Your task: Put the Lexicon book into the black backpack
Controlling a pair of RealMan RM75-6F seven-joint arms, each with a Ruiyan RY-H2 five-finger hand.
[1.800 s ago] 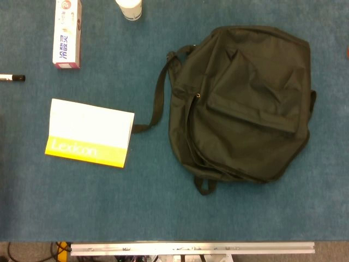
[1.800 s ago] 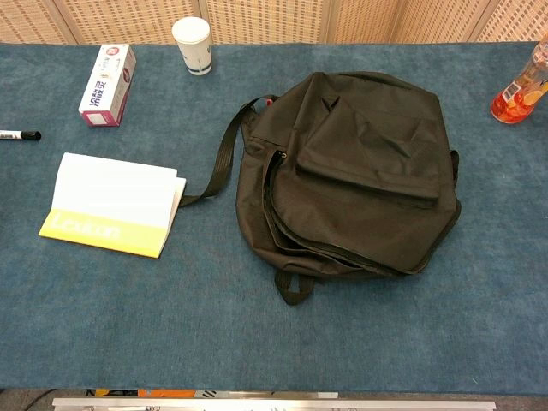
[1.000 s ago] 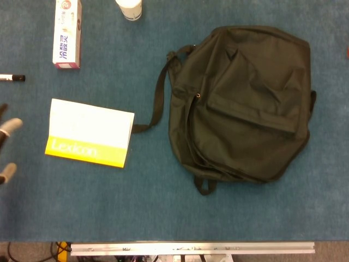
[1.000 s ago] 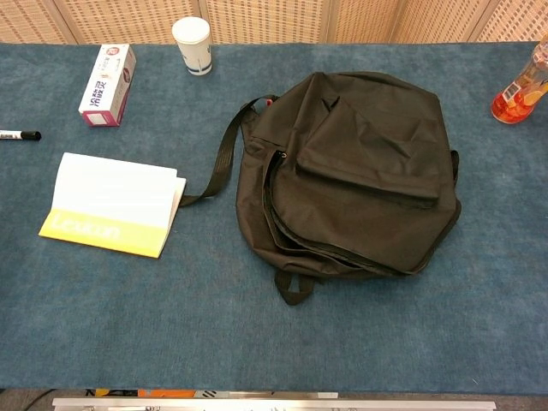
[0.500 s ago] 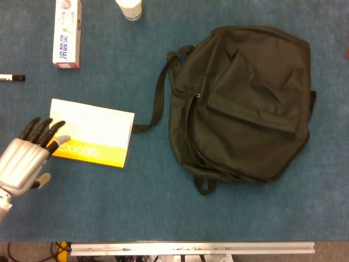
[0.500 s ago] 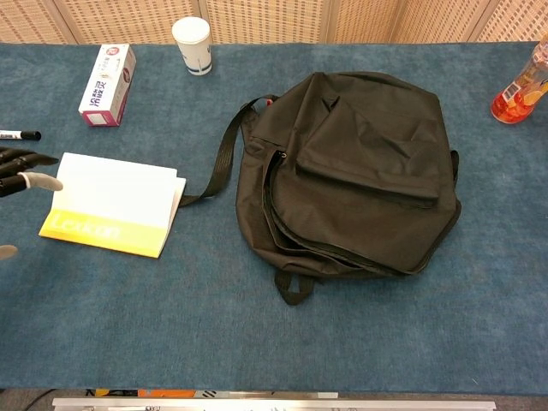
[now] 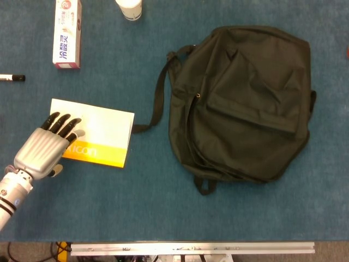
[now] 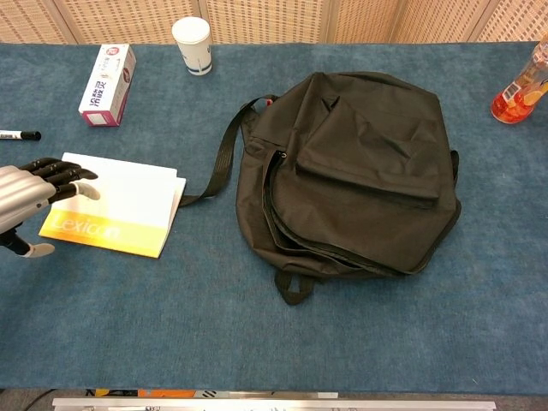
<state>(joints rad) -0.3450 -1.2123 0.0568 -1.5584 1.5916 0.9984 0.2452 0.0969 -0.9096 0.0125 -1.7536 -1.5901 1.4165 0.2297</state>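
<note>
The Lexicon book [image 7: 101,132] [image 8: 128,205], white with a yellow band along its near edge, lies flat on the blue table left of the bag. My left hand [image 7: 46,147] [image 8: 34,193] hovers over the book's left end, fingers spread and holding nothing; I cannot tell whether it touches the cover. The black backpack [image 7: 245,103] [image 8: 355,175] lies flat at centre right, its strap [image 7: 158,98] trailing toward the book. Its main zipper gapes slightly along the left side. My right hand is out of both views.
A toothpaste box [image 7: 67,34] [image 8: 108,84] and a white cup [image 7: 130,9] [image 8: 192,44] stand at the back left. A black marker [image 7: 12,78] [image 8: 17,135] lies at the left edge. An orange bottle [image 8: 518,90] stands at the far right.
My left hand came in from the left edge and moved right and down over the book's left end. Book and backpack have not moved.
</note>
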